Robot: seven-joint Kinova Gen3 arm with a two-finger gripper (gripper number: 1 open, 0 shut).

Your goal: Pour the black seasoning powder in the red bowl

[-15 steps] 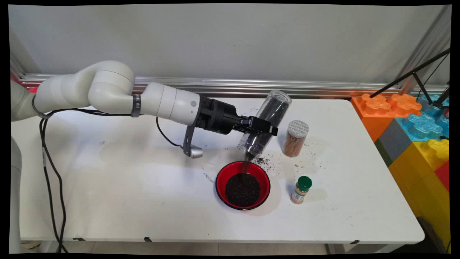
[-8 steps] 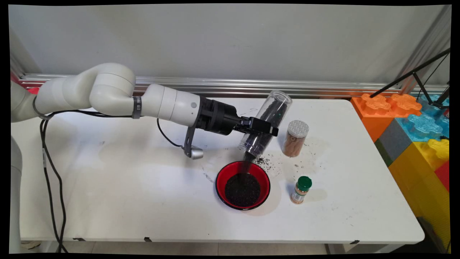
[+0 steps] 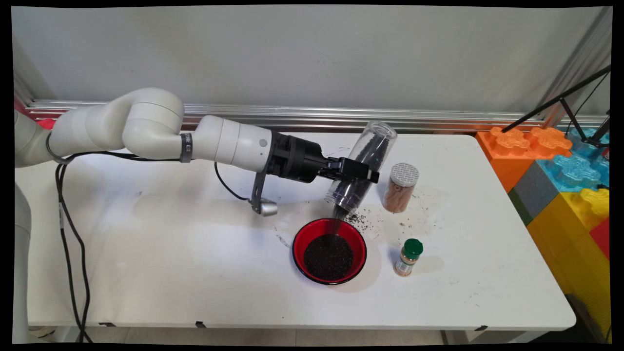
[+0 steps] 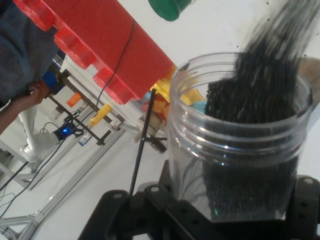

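- White table under a grey wall, dusted with dark specks.
- Black gripper clamped around a clear plastic jar, tilted mouth-down.
- Threaded jar rim, black grains streaming out.
- Below, a round red bowl holding a dark heap.
- Just beside the jar, a lattice-lidded container; nearer the table's front, a green-capped spice bottle.
- Far right, chunky coloured blocks.

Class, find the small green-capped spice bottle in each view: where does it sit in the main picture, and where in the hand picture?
Main view: the green-capped spice bottle stands right of the red bowl.
Hand view: only its green cap shows, at the top edge.
Shared landmark: the clear jar held in the gripper, spilling dark grains.
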